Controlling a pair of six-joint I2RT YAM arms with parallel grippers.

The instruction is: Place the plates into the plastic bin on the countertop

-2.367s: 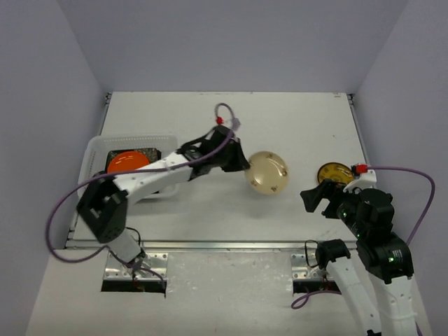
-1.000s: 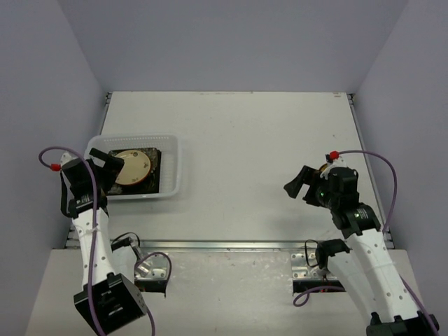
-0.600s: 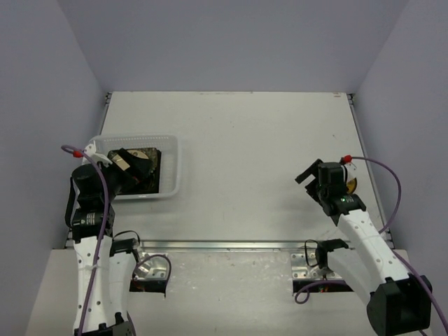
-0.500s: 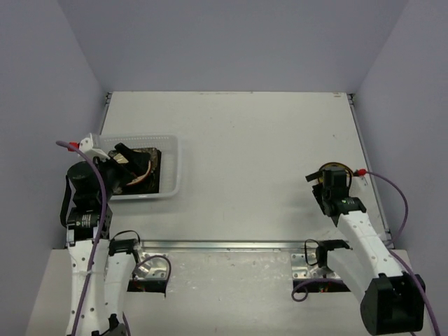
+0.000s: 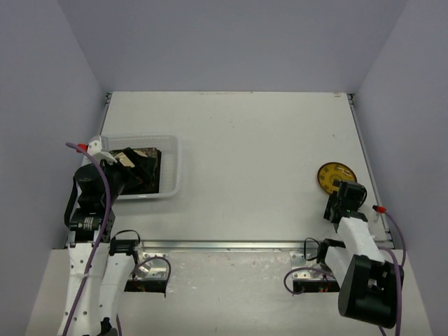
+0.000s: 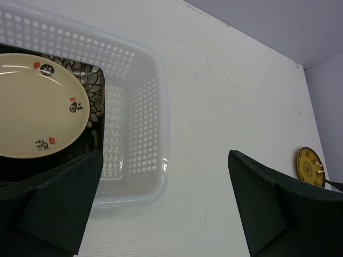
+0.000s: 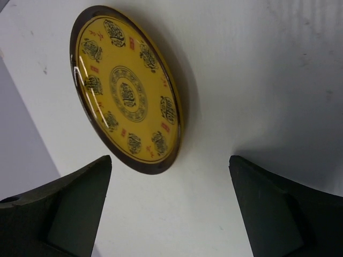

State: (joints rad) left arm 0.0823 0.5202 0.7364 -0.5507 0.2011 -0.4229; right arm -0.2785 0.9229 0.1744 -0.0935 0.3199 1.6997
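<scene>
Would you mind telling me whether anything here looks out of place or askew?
Only the yellow plate stands out: it lies alone on the countertop, outside the plastic bin holding the cream plate. Nothing looks spilled or broken.

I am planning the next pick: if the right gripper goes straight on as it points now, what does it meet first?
Most likely the yellow plate, lying on the countertop just ahead of the open right gripper; nothing shows between them, though the depth is unclear.
</scene>
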